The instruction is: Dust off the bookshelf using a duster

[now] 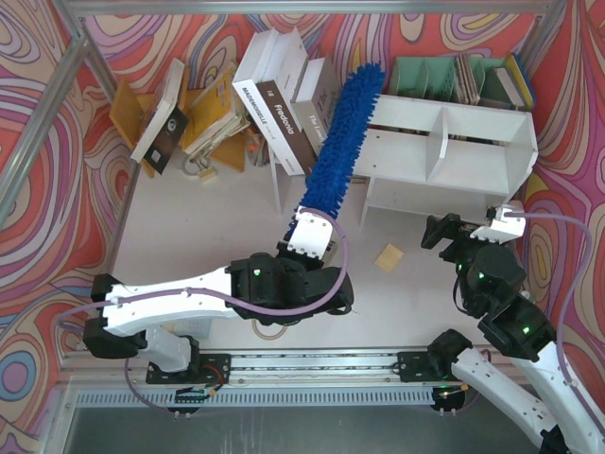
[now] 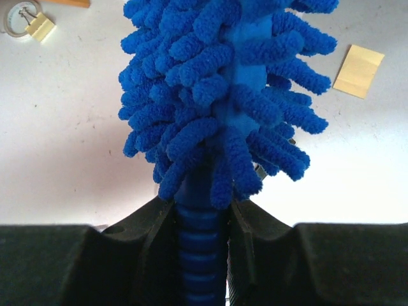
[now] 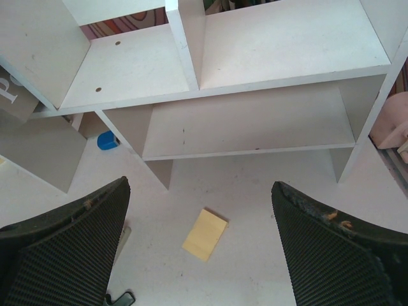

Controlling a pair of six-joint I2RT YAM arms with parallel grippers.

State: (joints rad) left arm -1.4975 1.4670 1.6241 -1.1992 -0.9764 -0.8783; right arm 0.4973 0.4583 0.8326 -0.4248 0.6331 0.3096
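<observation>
The left gripper (image 2: 201, 210) is squeezed tight on the slim blue handle of the long, fluffy blue duster (image 1: 342, 142). The duster points up and away from the arm. Its shaggy head lies by the left end of the wide white board bookshelf (image 1: 473, 132). The right gripper (image 3: 199, 187) is wide open and holds nothing. It hangs in front of the shelf, near a small yellow paper square (image 1: 388, 256) on the white table (image 1: 189, 227).

Shaggy blue duster (image 1: 342, 142) slanted beside white bookshelf (image 1: 482, 120)

Swirly pink-and-orange walls (image 1: 142, 33) around a scuffed white table (image 1: 180, 227)
</observation>
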